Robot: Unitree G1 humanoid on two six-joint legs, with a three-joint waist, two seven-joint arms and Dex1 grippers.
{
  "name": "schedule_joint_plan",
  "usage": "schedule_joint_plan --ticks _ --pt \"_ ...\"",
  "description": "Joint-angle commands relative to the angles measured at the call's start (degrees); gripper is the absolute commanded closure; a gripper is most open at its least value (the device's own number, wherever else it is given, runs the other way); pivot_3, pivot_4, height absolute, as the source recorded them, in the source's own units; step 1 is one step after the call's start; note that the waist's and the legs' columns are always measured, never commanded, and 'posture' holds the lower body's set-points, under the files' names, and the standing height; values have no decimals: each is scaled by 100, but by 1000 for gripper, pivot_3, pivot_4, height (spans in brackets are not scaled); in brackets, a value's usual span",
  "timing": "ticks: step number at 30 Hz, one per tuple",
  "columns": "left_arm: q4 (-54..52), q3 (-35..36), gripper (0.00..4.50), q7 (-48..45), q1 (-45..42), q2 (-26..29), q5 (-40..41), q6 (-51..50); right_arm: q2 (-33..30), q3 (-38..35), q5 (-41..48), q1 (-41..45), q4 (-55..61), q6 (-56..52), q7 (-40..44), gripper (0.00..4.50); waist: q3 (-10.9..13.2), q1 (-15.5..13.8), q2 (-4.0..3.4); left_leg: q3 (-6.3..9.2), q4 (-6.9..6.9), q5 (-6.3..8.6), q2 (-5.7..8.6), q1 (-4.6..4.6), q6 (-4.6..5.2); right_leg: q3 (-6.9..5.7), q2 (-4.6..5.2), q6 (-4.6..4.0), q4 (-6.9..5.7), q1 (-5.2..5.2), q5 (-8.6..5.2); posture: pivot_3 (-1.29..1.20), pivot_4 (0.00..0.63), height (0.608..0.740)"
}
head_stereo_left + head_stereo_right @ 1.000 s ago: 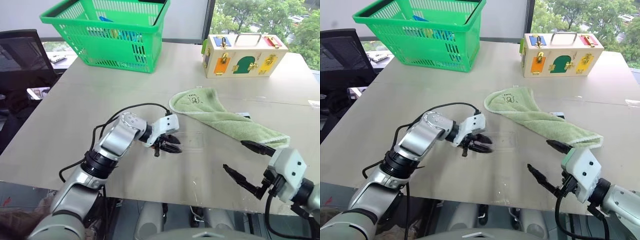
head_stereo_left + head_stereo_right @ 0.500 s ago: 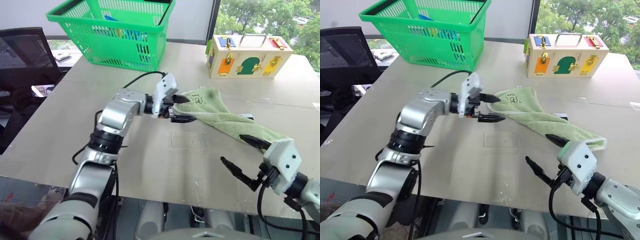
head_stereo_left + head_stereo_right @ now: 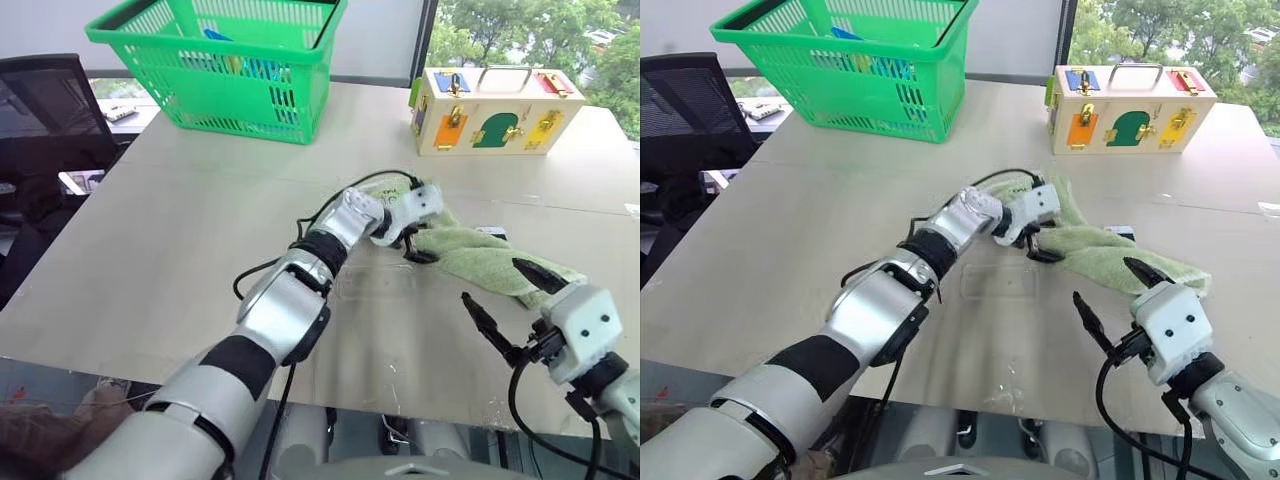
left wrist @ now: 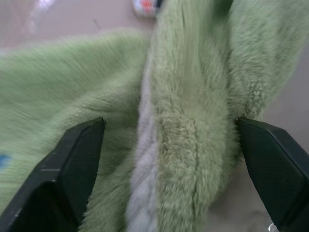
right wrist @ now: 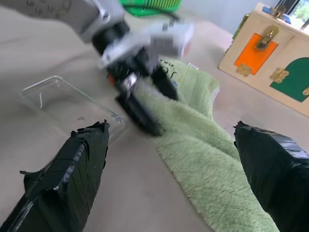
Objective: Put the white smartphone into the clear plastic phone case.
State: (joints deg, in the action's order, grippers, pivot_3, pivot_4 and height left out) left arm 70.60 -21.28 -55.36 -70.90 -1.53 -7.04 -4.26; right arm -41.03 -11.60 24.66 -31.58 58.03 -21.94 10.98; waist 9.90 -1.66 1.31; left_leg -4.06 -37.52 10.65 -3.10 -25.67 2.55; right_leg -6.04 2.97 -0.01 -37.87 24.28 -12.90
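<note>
While lying flat on the table [image 3: 790,220] mid-front, clear plastic phone case [image 3: 998,281] sits empty, same spot as a second ago; bare tabletop on its near and left sides. White smartphone: only a small corner-like sliver [image 3: 1118,232] peeks from under the green towel [image 3: 1110,255], cannot tell more.

Left gripper [image 3: 1032,245] no longer at the case's left edge; now across the table, past the case's far-right corner, on the towel. Fingers [image 4: 77,159] spread, straddling a towel fold, not clenched on it. Left arm spans diagonally over the table left of the case.

Right gripper [image 3: 1108,292] at near right, fingers wide apart, holding nothing, aimed toward case and towel; roughly where it was, well apart from the case.

Towel runs diagonally from behind the case toward the right edge. Green basket [image 3: 845,60] far left, wooden latch box [image 3: 1127,107] far right, both well clear. Open room across left half of table.
</note>
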Motion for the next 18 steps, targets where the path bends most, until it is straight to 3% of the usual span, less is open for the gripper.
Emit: schedule_joint_plan --ticks 1,7,12,18 --pt "188 145 1597 49 -107 -60 -136 148 -192 72 38 -96 197 311 -367 0 0 2 0 -1 0 0 0 1 0 0 4 -15 -1 -1 -9 0 150 740" --pt "-229 1269 4479 -97 -94 475 663 452 -533 193 208 -86 197 441 -720 0 1 89 0 -4 -4 0 1 0 0 4 11 -14 0 -2 -8 0 150 740" --pt "-2114 2493 4479 -696 609 1540 1939 -529 -661 128 477 223 197 181 -681 0 1 144 -1 -10 8 -1 -11 -1 -1 20 3 5 -7 14 4 0 150 740" --pt "-5052 3712 4479 654 2218 2630 2818 -2683 -562 235 711 1164 -88 -441 -135 0 3 128 4 -26 5 -1 -10 4 -1 46 -4 10 -7 13 7 0 150 740"
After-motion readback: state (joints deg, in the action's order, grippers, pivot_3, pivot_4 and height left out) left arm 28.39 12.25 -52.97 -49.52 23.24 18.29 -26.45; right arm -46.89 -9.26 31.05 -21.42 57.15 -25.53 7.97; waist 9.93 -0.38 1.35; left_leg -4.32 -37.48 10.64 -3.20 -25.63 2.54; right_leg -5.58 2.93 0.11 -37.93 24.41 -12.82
